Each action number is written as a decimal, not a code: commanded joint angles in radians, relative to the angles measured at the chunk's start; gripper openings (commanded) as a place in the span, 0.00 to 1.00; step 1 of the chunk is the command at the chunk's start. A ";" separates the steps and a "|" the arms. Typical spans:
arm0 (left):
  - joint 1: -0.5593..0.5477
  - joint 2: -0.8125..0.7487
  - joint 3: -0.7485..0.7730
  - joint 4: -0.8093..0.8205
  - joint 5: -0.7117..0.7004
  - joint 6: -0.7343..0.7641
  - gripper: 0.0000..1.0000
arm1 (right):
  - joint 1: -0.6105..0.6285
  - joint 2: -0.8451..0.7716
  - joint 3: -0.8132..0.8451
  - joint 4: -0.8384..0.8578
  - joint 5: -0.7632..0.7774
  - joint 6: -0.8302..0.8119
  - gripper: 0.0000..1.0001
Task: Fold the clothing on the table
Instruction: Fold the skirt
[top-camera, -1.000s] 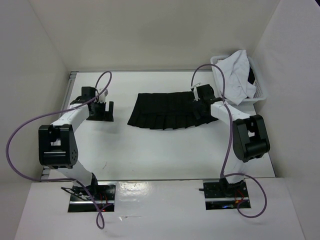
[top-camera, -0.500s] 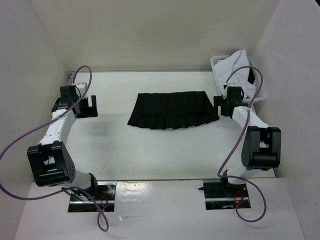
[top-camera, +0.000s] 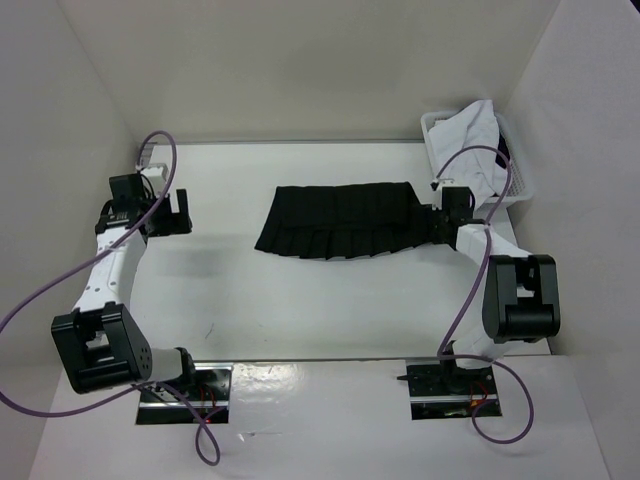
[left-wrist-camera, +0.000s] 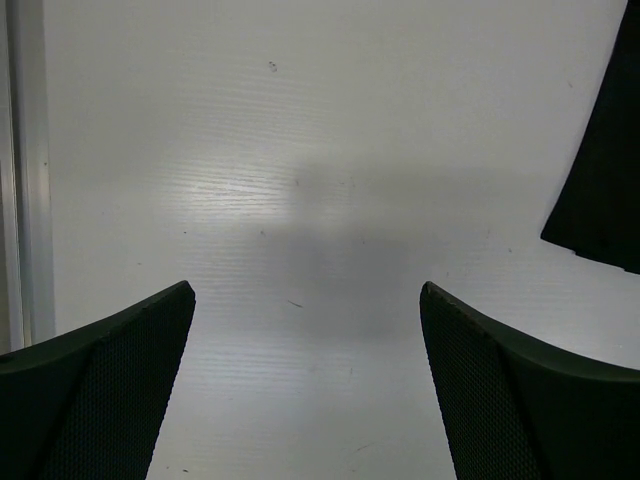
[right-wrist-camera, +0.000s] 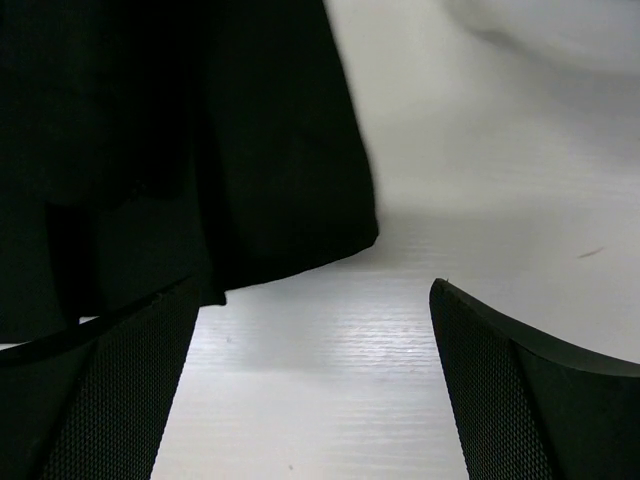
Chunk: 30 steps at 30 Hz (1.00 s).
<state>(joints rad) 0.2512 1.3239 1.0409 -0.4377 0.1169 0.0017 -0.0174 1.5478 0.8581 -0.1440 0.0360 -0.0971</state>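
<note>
A black pleated skirt (top-camera: 340, 220) of thin fabric lies spread flat on the matte white rectangular table (top-camera: 300, 300), a little right of centre and toward the far half. Its outline is a trapezoid. The short, straight waist edge faces the far side and the wider hem faces the near side, where the vertical pleats end in a stepped line. The right hem corner rests flush on the surface. A thin grey metal rail (left-wrist-camera: 25, 170) runs along the table's left edge.
</note>
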 joint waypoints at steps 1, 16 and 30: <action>0.017 -0.035 -0.007 0.017 0.001 0.021 0.99 | 0.004 -0.039 -0.008 0.098 -0.065 0.033 0.99; 0.057 -0.072 -0.016 0.027 0.020 0.021 0.99 | -0.002 0.308 0.111 0.089 -0.014 0.079 0.99; 0.086 -0.042 -0.025 0.036 0.038 0.030 0.99 | -0.012 0.428 0.248 -0.043 0.008 0.099 0.99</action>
<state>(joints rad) 0.3233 1.2816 1.0191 -0.4328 0.1329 0.0227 -0.0143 1.8736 1.0924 -0.1101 0.0467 0.0132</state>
